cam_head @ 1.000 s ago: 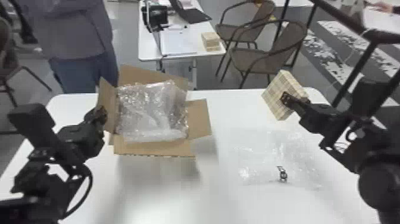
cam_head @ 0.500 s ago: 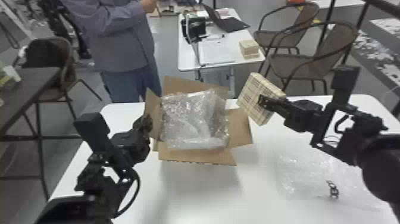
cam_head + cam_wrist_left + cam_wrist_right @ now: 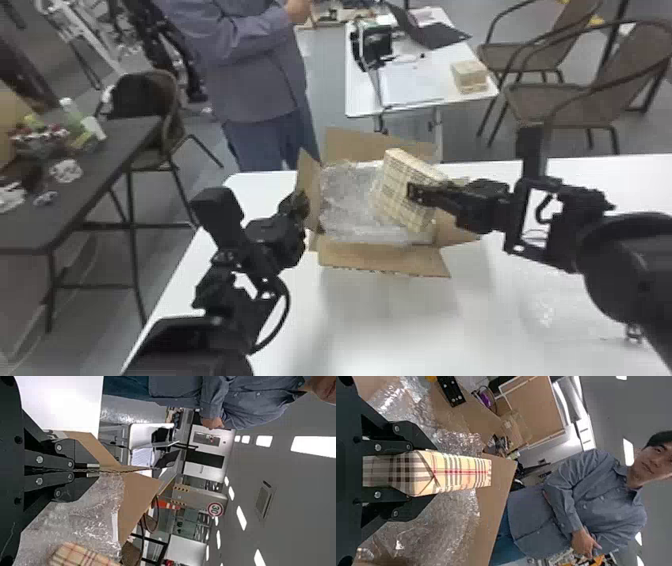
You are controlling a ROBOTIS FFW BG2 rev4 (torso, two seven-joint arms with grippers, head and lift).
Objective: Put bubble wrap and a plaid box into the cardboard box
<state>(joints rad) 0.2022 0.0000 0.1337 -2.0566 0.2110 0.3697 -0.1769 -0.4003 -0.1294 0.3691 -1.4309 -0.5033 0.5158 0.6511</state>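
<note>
The cardboard box (image 3: 380, 257) stands open on the white table, with bubble wrap (image 3: 345, 200) filling its inside. Above its right part my right gripper (image 3: 417, 192) holds the plaid box (image 3: 395, 185) tilted. In the right wrist view the plaid box (image 3: 459, 471) sits between both fingers of my right gripper (image 3: 421, 473), over the bubble wrap (image 3: 455, 530). My left gripper (image 3: 300, 202) is at the box's left flap. Seen from the left wrist, my left gripper (image 3: 93, 470) is shut on that flap (image 3: 126, 470), beside the bubble wrap (image 3: 87, 514).
A clear plastic sheet with a small dark item (image 3: 634, 332) lies at the white table's (image 3: 390, 330) right. Behind are a small table (image 3: 360, 95) with papers and a plaid box (image 3: 470, 75), plus chairs (image 3: 575, 102). A dark table (image 3: 100, 170) stands left.
My right gripper has carried the plaid box left, from beside the cardboard box to above the bubble wrap. The head view has turned left. The left gripper stays at the flap.
</note>
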